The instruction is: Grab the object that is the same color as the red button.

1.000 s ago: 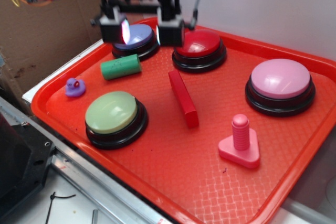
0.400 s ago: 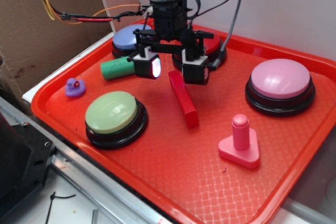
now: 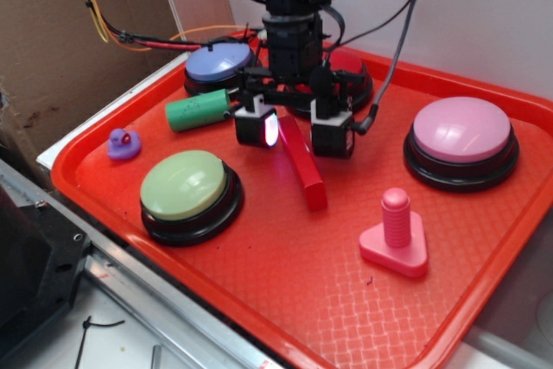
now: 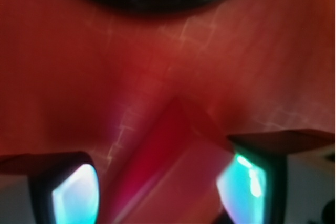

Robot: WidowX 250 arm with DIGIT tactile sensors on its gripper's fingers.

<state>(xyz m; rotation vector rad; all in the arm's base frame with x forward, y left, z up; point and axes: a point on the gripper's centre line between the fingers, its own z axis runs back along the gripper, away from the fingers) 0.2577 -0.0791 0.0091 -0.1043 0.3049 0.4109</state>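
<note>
No text, label, brand, number or sign can be read in either view.

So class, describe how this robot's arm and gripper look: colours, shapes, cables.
The arm is black and boxy, with black cables looping off it. The gripper has a black crossbar carrying two blocky fingers, grey-white with black ends. Their inner pads glow, pinkish in the exterior view and cyan in the wrist view.
</note>
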